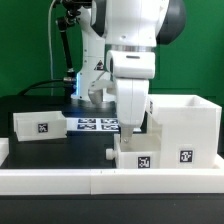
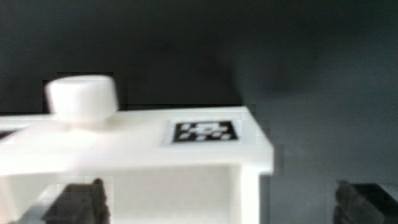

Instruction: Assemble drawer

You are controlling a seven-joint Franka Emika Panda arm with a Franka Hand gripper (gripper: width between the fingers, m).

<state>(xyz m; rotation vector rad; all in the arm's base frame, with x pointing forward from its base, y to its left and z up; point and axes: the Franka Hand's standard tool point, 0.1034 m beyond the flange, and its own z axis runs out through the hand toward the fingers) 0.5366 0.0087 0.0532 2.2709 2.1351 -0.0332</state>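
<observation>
A small white drawer part (image 1: pixel 137 157) with a marker tag stands near the front of the black table, just below my gripper (image 1: pixel 130 130). In the wrist view this part (image 2: pixel 160 165) shows a tag (image 2: pixel 208 132) and a white round knob (image 2: pixel 80 100) on its far side. My gripper (image 2: pixel 221 205) is open. One dark fingertip (image 2: pixel 75 205) stands over the part and the other (image 2: pixel 368 203) over bare table, so the part's edge lies between them. They hold nothing. The large open white drawer box (image 1: pixel 187 125) stands at the exterior view's right.
A white drawer (image 1: pixel 40 123) with a tag lies at the exterior view's left. The marker board (image 1: pixel 92 124) lies behind my gripper. A long white rail (image 1: pixel 60 178) runs along the table's front edge. A green wall stands behind.
</observation>
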